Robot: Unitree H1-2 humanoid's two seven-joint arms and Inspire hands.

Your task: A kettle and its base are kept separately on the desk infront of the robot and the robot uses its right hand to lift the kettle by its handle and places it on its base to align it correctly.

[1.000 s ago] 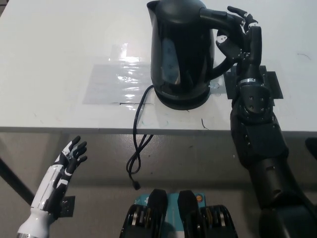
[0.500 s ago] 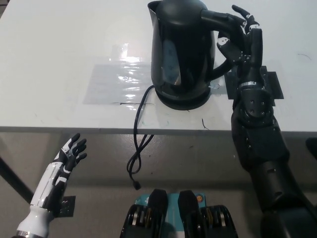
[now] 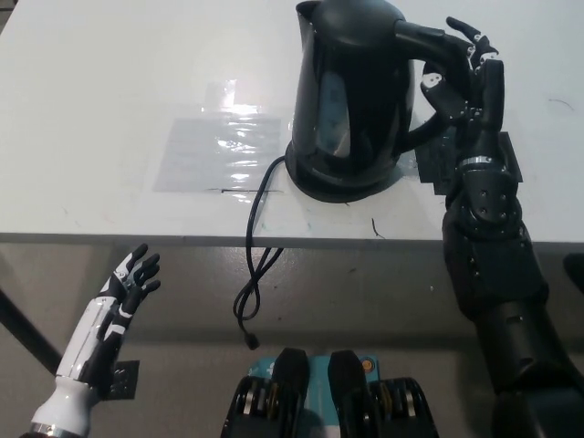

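The black right robot hand (image 3: 461, 73) is wrapping its fingers around the curved handle (image 3: 422, 41) of the glossy black plastic kettle (image 3: 351, 91), which is tilting slightly over the round black base (image 3: 342, 182) near the front edge of the white tabletop (image 3: 109, 109). The placing step appears to be in hand; the next move likely calls for levelling the kettle squarely onto the base. The black forearm is rising steeply from the lower right. The white left robot hand (image 3: 128, 287) is hanging below the tabletop's edge, fingers spread, holding nothing.
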